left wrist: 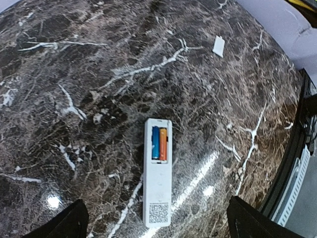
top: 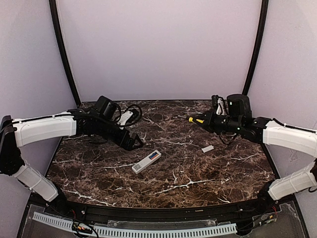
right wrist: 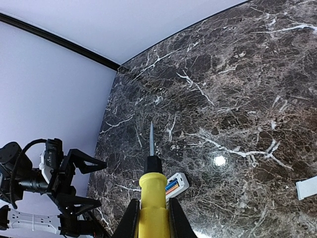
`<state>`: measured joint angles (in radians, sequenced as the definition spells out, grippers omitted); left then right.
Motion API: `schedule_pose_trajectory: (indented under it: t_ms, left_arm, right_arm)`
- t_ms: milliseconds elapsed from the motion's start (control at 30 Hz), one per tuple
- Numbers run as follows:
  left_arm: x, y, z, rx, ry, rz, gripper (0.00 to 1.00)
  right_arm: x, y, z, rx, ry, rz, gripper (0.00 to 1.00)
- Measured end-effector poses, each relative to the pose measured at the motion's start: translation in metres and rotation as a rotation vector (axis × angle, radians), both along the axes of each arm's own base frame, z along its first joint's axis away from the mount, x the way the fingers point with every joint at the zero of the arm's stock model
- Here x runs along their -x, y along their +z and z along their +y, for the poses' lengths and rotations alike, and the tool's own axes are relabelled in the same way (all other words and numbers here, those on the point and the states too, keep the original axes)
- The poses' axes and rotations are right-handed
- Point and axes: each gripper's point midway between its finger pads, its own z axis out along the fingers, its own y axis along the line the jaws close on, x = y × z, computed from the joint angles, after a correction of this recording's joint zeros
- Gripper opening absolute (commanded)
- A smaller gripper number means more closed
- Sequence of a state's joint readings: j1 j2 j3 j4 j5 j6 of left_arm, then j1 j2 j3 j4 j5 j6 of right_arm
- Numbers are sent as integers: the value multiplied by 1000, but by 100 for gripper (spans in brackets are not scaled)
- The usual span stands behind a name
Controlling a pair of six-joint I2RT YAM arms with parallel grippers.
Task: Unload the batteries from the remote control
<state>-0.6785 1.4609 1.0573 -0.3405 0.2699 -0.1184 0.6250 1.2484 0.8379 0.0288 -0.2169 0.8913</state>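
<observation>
While right pincer (right wrist: 151, 218) grips screwdriver (right wrist: 152, 184), left pincer (top: 132, 143) gapes near remote (left wrist: 158, 191).

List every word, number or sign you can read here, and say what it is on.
No words or numbers can be read in any view.
QR code, on the remote near one end: a pattern only, with no letters beside it.
Batteries, in the open remote: any print is too small to read.
</observation>
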Motion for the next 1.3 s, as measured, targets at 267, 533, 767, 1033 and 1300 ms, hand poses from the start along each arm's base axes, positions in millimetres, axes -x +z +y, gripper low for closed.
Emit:
schedule_pose_trajectory:
  t_ms: [267, 533, 767, 1033, 1300]
  left_arm:
    - [49, -40, -12, -112, -174, 133, 93]
    - [64, -76, -11, -218, -214, 236, 85]
    - [63, -93, -13, -285, -221, 248, 76]
    - [50, -101, -15, -304, -200, 196, 63]
    - [51, -118, -21, -276, -198, 127, 61]
  right_arm:
    - [6, -10, -15, 38, -41, 13, 0]
    - [7, -19, -21, 89, -42, 18, 0]
    - [7, -21, -22, 98, -42, 19, 0]
    - [6, -22, -24, 101, -46, 23, 0]
    - [4, -23, -26, 104, -52, 23, 0]
